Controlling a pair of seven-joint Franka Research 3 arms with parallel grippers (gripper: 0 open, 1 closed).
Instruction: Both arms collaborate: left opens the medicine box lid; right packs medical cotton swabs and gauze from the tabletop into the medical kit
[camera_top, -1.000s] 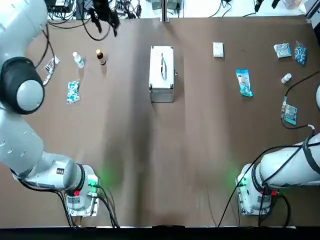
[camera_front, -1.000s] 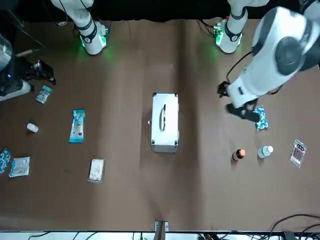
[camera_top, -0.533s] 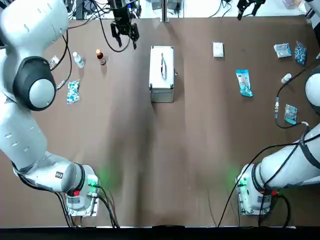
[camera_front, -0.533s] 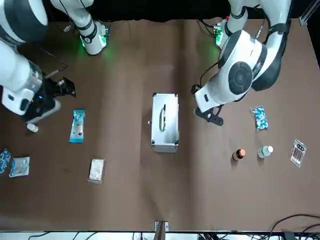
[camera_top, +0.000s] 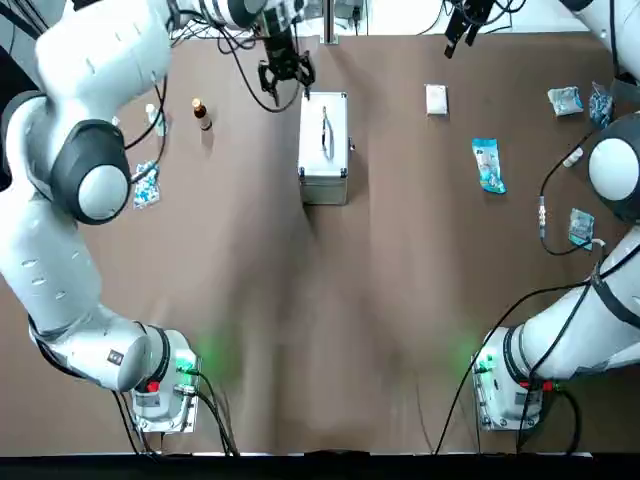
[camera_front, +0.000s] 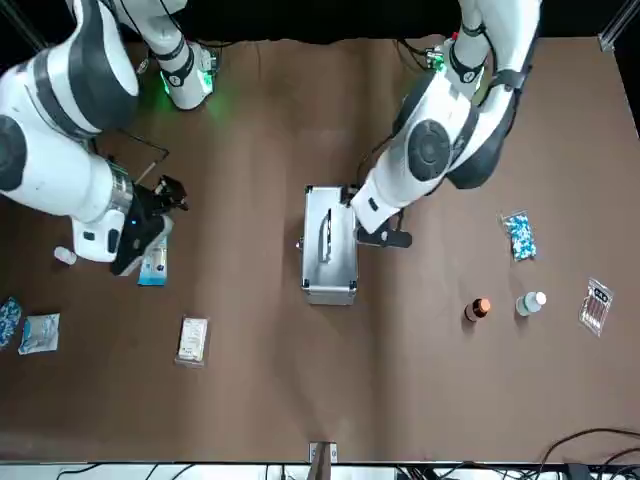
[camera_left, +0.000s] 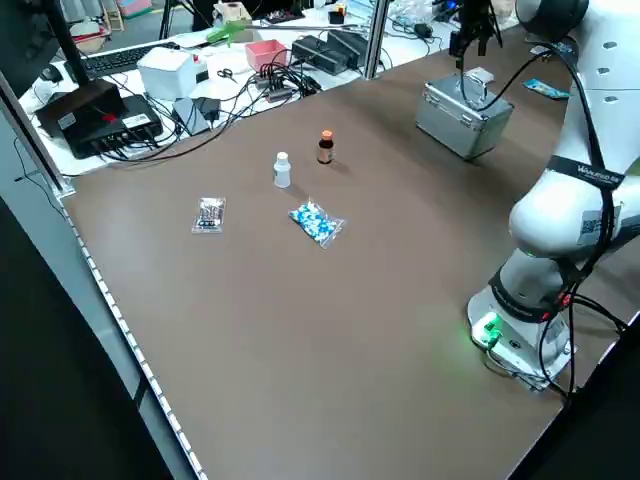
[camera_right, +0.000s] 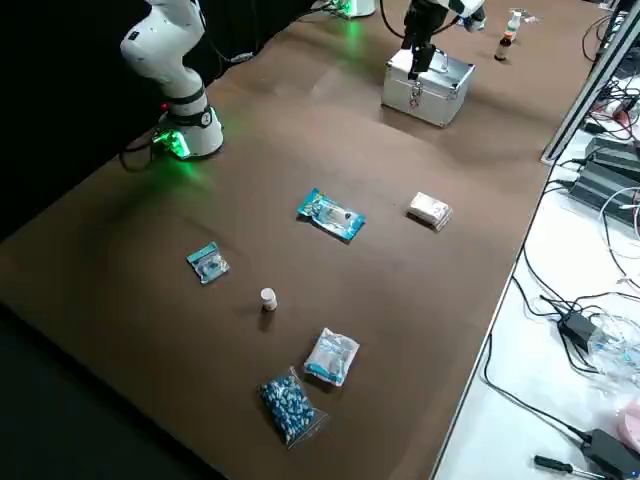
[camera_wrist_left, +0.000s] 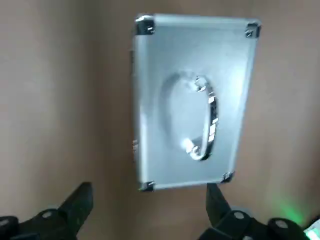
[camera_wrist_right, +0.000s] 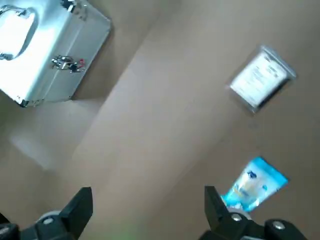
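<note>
The medical kit (camera_top: 323, 148) lies closed on the tabletop (camera_top: 330, 300), handle up, latch at its side (camera_wrist_right: 65, 63). My left gripper (camera_wrist_left: 148, 200) hangs open above the kit (camera_wrist_left: 192, 100), near its far left corner in the top view (camera_top: 285, 72). Right of the kit, the gauze (camera_top: 436, 99) lies flat as a white square packet. The teal medical cotton swabs (camera_top: 488, 165) lie nearer than it. My right gripper (camera_wrist_right: 146, 204) is open and raised over that side (camera_top: 462, 20), holding nothing, with the gauze (camera_wrist_right: 262, 77) and swabs (camera_wrist_right: 254, 183) in its view.
Left of the kit stand a brown bottle (camera_top: 201, 113) and a white bottle (camera_top: 156, 118), with a speckled packet (camera_top: 146, 185) nearer. At the far right lie more packets (camera_top: 565, 100) (camera_top: 581, 228) and a small white bottle (camera_top: 572, 157). Cables and boxes crowd the far edge (camera_left: 300, 60).
My left gripper swung right, from over the bottles to the kit's far left corner. My right arm came in from the right side and now hangs over the gauze and swabs area.
</note>
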